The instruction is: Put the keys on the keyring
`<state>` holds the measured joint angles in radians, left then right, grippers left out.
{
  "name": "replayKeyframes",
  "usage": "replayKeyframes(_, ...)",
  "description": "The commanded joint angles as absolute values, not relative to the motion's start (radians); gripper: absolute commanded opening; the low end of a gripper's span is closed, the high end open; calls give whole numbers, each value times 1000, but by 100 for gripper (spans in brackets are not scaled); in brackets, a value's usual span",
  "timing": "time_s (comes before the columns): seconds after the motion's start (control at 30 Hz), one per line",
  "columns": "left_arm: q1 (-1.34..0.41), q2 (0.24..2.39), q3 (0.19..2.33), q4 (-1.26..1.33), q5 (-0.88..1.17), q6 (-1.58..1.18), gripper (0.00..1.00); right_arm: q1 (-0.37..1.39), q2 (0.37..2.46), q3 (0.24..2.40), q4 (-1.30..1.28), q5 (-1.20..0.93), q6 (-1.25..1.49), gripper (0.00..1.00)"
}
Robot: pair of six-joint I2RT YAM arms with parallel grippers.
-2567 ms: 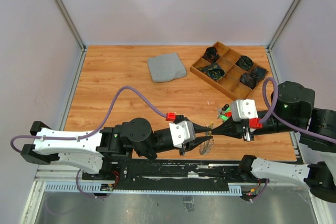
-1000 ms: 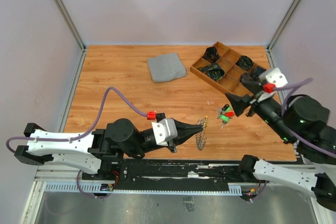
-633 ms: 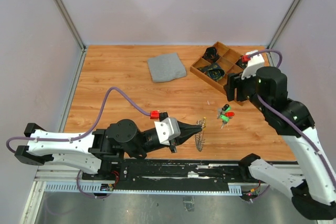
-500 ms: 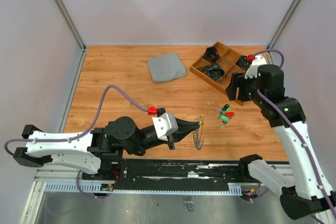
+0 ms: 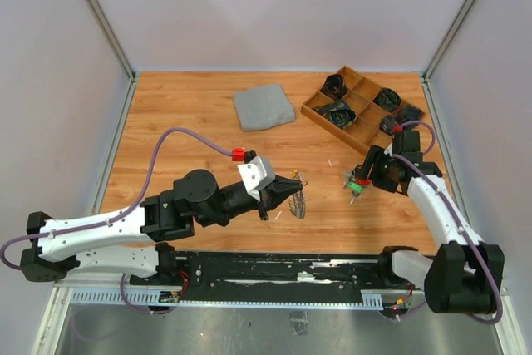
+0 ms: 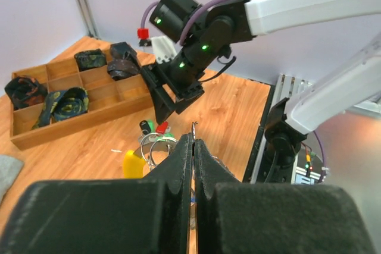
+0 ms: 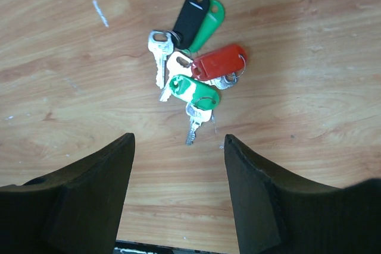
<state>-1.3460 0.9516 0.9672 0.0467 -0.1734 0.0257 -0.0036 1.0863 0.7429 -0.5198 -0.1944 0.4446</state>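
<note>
Overhead, a wood-grain table [image 5: 183, 122] filled the floor of a booth closed in by pale lilac walls [image 5: 274, 6] and aluminium corner posts [image 5: 100, 18]. A wooden tray [image 5: 363, 110] with compartments sat at the far right of the table, with dark rolled items [image 5: 337, 85] tucked into its sections. A folded grey cloth [image 5: 263, 108] lay to the left of the tray, apart from it.

The keys [image 5: 357, 180] lay in a loose cluster on the bare wood just on the near side of the tray. The right wrist view showed them fanned out flat: one black head, two green and one red, with silver blades among them. The right tool [image 7: 178, 147] hung directly over this cluster with its jaws spread wide, gripping nothing. In its own camera the keys showed just beyond the gap between the two dark fingers [image 7: 95, 188].

Farther from the tray, toward the near left, the left tool [image 5: 293, 184] was clamped shut on the keyring [image 5: 297, 199]. The thin silvery loop dangled from the tool's tip above the table. A yellow-headed key [image 6: 132, 162] showed just beside that tip in the left wrist view, next to small wire rings. Whether it was threaded on the loop could not be told. The keyring and the cluster of keys were well apart, the cluster being the nearer to the tray. A purple cable [image 5: 179, 137] arched over the left arm.
</note>
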Motion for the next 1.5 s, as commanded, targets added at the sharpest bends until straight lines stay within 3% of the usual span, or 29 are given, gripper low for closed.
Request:
replayKeyframes(0.0, -1334, 916, 955, 58, -131, 6, 1, -21, 1185, 712, -415, -162, 477, 61)
replayKeyframes(0.17, -1333, 904, 936, 60, -132, -1, 1, -10, 1312, 724, -412, -198, 448, 61)
replayKeyframes(0.67, -1331, 935, 933, 83, -125, -3, 1, 122, 1461, 750, -417, 8, 425, 59)
replayKeyframes(1.0, -1331, 948, 938, 84, -126, -12, 1, 156, 1455, 746, -445, 35, 405, 45)
replayKeyframes(1.47, -1328, 988, 973, 52, -109, -2, 1, 317, 1451, 756, -490, 77, 375, 37)
